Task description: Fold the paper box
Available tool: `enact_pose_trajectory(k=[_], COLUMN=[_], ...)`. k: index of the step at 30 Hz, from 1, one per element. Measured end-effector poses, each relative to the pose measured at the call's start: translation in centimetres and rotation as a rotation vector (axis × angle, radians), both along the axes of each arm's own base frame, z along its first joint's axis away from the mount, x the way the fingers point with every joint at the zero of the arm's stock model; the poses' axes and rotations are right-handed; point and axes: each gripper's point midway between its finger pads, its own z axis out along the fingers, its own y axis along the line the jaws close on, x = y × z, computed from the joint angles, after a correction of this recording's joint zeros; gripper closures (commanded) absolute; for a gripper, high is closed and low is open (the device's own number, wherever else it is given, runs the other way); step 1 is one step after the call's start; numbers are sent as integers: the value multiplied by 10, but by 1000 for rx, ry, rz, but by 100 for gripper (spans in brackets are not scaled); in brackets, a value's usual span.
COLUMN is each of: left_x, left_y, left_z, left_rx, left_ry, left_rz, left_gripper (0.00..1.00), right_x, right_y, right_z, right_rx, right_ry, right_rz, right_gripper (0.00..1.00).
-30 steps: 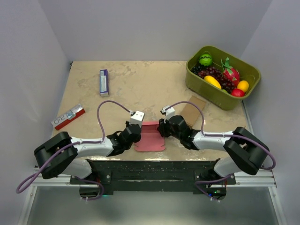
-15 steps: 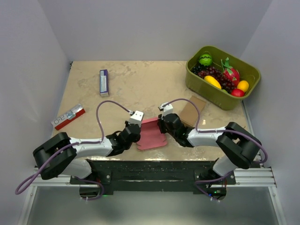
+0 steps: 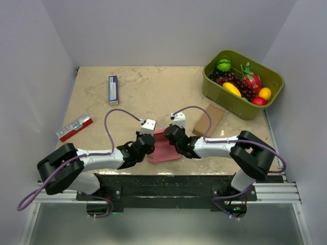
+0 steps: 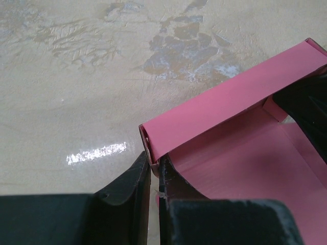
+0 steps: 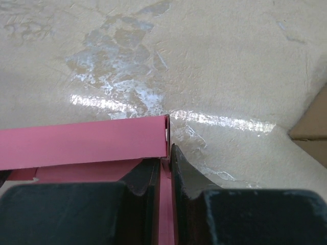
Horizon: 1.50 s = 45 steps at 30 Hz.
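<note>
The pink-red paper box (image 3: 162, 148) lies open at the near middle of the table between my two grippers. My left gripper (image 3: 147, 146) is shut on its left side wall (image 4: 153, 153); the far wall stands up and the floor shows in the left wrist view (image 4: 245, 158). My right gripper (image 3: 172, 138) is shut on the right side wall (image 5: 165, 168), next to the upright far wall (image 5: 87, 145). The right arm covers part of the box in the top view.
A brown cardboard box (image 3: 209, 120) lies just behind the right arm. An olive bin (image 3: 242, 108) of toy fruit stands at the back right. A purple-white packet (image 3: 113, 90) and a red-and-white packet (image 3: 74, 127) lie to the left.
The right gripper has moved slightly toward the back and the box has narrowed and tilted, its sides pushed inward. The left gripper has hardly moved.
</note>
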Motion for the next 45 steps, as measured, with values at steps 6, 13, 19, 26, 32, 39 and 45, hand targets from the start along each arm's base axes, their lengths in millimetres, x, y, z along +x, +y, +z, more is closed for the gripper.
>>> enact_pose_trajectory(k=[6, 13, 19, 26, 32, 39, 45], left_x=[4, 7, 8, 16, 25, 31, 26], left_y=[-2, -6, -8, -9, -6, -18, -23], left_z=[1, 6, 8, 5, -3, -3, -3], left_rx=[13, 13, 9, 2, 2, 47, 66], left_ry=[3, -5, -7, 13, 72, 137, 200], left_rz=[21, 26, 24, 27, 15, -48, -122], left_gripper=[100, 100, 100, 100, 100, 100, 87], right_x=[3, 9, 8, 6, -18, -49, -67], right_y=[-3, -10, -14, -17, -30, -24, -24], right_z=[0, -1, -1, 1, 5, 37, 66], right_rx=[-12, -25, 5, -19, -44, 79, 171], right_ry=[7, -5, -15, -5, 67, 115, 109], right_rz=[-148, -293, -351, -336, -239, -58, 56], right_gripper=[100, 100, 100, 70, 34, 20, 20])
